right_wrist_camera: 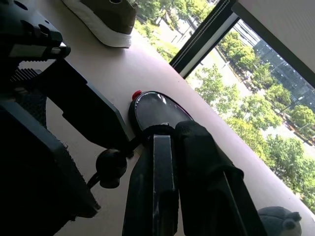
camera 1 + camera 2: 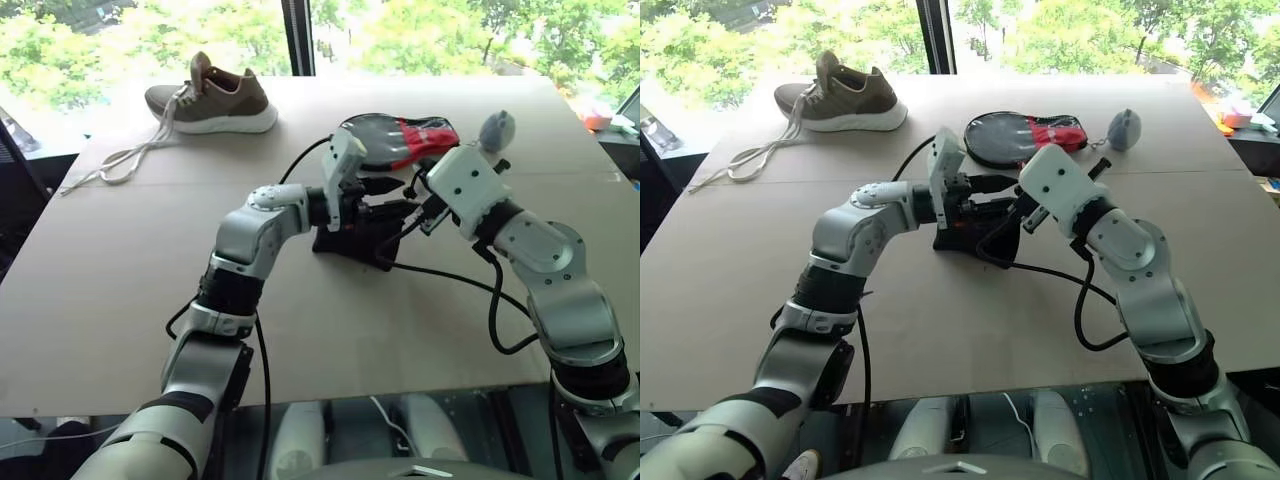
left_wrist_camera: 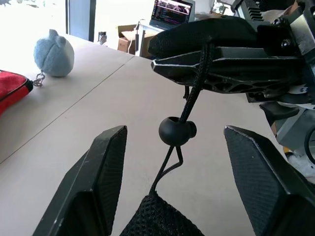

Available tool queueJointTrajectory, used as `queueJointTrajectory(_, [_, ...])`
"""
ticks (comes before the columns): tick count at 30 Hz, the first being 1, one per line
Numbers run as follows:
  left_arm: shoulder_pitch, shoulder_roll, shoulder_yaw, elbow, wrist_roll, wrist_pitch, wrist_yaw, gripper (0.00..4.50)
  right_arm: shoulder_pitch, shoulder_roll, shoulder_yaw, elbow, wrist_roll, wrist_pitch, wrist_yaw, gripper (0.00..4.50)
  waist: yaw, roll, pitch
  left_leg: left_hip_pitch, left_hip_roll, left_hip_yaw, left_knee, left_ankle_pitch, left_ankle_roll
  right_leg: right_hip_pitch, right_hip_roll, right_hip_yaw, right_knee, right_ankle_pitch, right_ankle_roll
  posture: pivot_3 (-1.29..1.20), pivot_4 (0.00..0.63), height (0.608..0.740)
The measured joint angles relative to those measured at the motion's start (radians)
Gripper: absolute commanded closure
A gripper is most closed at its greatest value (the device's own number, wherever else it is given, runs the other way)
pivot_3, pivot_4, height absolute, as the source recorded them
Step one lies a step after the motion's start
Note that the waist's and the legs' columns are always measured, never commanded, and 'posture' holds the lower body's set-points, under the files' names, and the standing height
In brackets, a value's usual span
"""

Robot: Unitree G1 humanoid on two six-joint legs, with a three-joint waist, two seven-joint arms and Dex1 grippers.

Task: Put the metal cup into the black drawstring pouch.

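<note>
The black drawstring pouch (image 2: 345, 240) sits mid-table between both arms; its mesh top (image 3: 157, 219) also shows in the left wrist view. A thin cord with a round black bead (image 3: 176, 131) runs up from it into my right gripper (image 1: 160, 132), which is shut on the cord. My left gripper (image 3: 175, 132) is open, one finger on each side of the bead and cord, just above the pouch's neck. The two grippers meet tip to tip over the pouch. The metal cup is hidden.
A brown shoe (image 2: 215, 100) with loose white laces lies at the far left of the cardboard-covered table (image 2: 120, 260). A flat black-and-red paddle case (image 2: 400, 140) and a grey fuzzy ball (image 2: 497, 128) lie just behind the grippers. Black cables trail across the table.
</note>
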Motion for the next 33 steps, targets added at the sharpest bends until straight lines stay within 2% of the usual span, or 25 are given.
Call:
queueJointTrajectory(1, [-0.002,-0.008,-0.002,0.005,0.002,-0.004,0.001,3.65,0.000,0.000,0.000,0.000,0.001,0.003,0.001,4.50,0.000,0.000,0.000,0.000,0.000,0.000,0.000,0.000,0.000,0.000,0.000,0.000,0.000,0.000,0.000,0.00,0.150,0.740])
queueJointTrajectory(3, [-0.005,-0.015,-0.007,0.020,0.012,-0.016,0.000,4.36,0.000,0.000,0.000,-0.001,0.002,0.010,0.002,4.50,-0.001,0.000,0.000,0.000,0.000,0.000,0.000,0.000,0.000,0.000,0.000,0.000,0.000,0.000,0.000,0.00,0.150,0.740])
queueJointTrajectory(9, [-0.006,-0.022,-0.019,0.036,0.030,-0.026,-0.019,4.36,0.000,-0.002,-0.002,-0.001,0.003,0.025,0.003,4.50,-0.001,0.000,0.000,0.000,0.000,0.000,0.000,0.000,0.000,0.000,0.000,0.000,0.000,0.000,0.000,0.00,0.150,0.740])
queueJointTrajectory(12, [-0.004,-0.007,-0.030,0.037,0.040,-0.024,-0.038,4.36,0.001,0.005,-0.049,0.000,0.020,0.042,-0.008,4.50,-0.001,0.000,0.000,0.000,0.000,0.000,0.000,0.000,0.000,0.000,0.000,0.000,0.000,0.000,0.000,0.00,0.150,0.740])
queueJointTrajectory(17, [0.043,0.033,-0.073,0.040,0.088,-0.016,-0.054,4.36,-0.003,-0.001,-0.259,0.102,0.061,0.059,-0.064,4.50,0.001,0.000,0.000,0.000,0.000,0.000,0.000,0.000,0.000,0.001,0.000,0.000,0.000,0.000,0.000,0.00,0.150,0.740])
queueJointTrajectory(20, [0.071,0.055,-0.116,0.053,0.133,-0.020,-0.053,4.36,-0.010,-0.005,-0.392,0.237,0.095,0.062,-0.104,4.50,0.001,0.000,0.000,0.000,0.000,0.000,0.000,0.000,0.000,0.000,0.000,0.000,0.000,0.000,0.000,0.00,0.150,0.740])
queueJointTrajectory(27, [0.070,0.058,-0.140,0.052,0.153,-0.026,-0.040,4.36,0.037,-0.007,-0.422,0.340,0.162,0.046,-0.116,4.50,-0.002,0.003,0.001,0.001,0.000,0.001,-0.001,0.000,0.000,0.000,0.000,0.001,0.000,0.000,0.000,0.00,0.150,0.740])
queueJointTrajectory(32, [0.094,0.047,-0.119,0.050,0.158,-0.061,0.003,4.36,0.145,-0.036,-0.402,0.318,0.189,0.017,-0.082,4.50,-0.001,0.004,0.001,0.001,0.000,0.000,-0.001,0.000,0.000,0.001,0.000,0.001,0.000,0.000,0.000,0.00,0.150,0.740])
queueJointTrajectory(33, [0.098,0.044,-0.103,0.049,0.139,-0.043,-0.004,3.86,0.190,-0.049,-0.384,0.303,0.197,-0.006,-0.054,3.78,-0.001,0.004,0.001,0.001,0.000,0.000,-0.001,0.000,0.000,0.001,0.000,0.001,0.000,0.000,0.000,0.00,0.150,0.740])
